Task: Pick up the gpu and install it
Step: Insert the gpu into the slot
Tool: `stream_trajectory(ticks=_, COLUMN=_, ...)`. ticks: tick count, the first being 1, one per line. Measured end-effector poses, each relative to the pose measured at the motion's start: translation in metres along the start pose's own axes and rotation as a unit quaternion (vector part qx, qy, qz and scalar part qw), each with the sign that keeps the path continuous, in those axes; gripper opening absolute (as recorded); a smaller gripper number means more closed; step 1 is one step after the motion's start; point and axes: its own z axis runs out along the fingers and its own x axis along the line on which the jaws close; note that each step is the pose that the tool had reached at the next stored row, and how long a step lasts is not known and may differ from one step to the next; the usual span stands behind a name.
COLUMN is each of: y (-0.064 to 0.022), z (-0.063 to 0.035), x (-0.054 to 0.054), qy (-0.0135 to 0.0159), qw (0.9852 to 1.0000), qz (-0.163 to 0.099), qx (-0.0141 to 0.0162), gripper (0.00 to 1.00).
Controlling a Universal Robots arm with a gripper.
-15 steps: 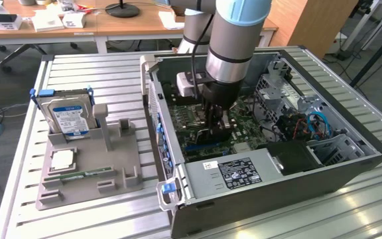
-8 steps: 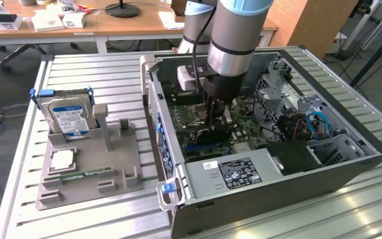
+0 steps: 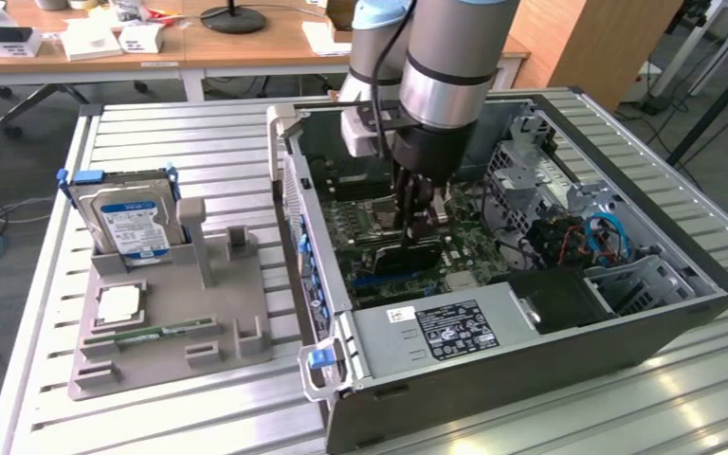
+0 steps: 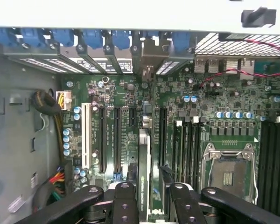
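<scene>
Pincer (image 4: 148,198) part open around gpu (image 4: 143,163), card ungripped edge-on between the fingers (image 4: 126,205), standing upright. Down inside open computer case (image 3: 667,313), above motherboard (image 4: 210,107), card in line with the long expansion slots (image 4: 115,140); seated or resting just above — probably not yet fully in, hard to tell. Bracket end (image 4: 147,58) up at the rear slot openings with blue latches (image 4: 63,37).

Handling: thin, stiff, light board; fragile parts on face, edge connector easily damaged if tilted. Best hold on the top edge mid-length, squeezing flat faces, no twisting.

Outside the case: grey holder tray (image 3: 168,332) on slatted surface (image 3: 200,142), hard drive (image 3: 130,223) standing in it, memory stick (image 3: 162,334) lying flat.
</scene>
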Motion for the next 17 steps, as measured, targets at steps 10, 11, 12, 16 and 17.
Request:
stream_trajectory(ticks=10, y=-0.0010, z=-0.0283, x=0.000, qy=0.0000, qw=1.0000, qz=0.000, qx=0.0000, gripper=0.33)
stream_trajectory(ticks=11, y=-0.0011, z=-0.0313, x=0.000, qy=0.0000, qw=1.0000, qz=0.000, qx=0.0000, gripper=0.33)
stream_trajectory(ticks=12, y=-0.0013, z=-0.0344, x=-0.001, qy=0.0000, qw=1.0000, qz=0.001, qx=0.0000, gripper=0.33)
stream_trajectory(ticks=16, y=-0.0018, z=-0.0469, x=-0.001, qy=0.0000, qw=1.0000, qz=0.001, qx=0.0000, gripper=0.33)
stream_trajectory(ticks=17, y=-0.0019, z=-0.0498, x=-0.001, qy=0.0000, qw=1.0000, qz=0.001, qx=0.0000, gripper=0.33)
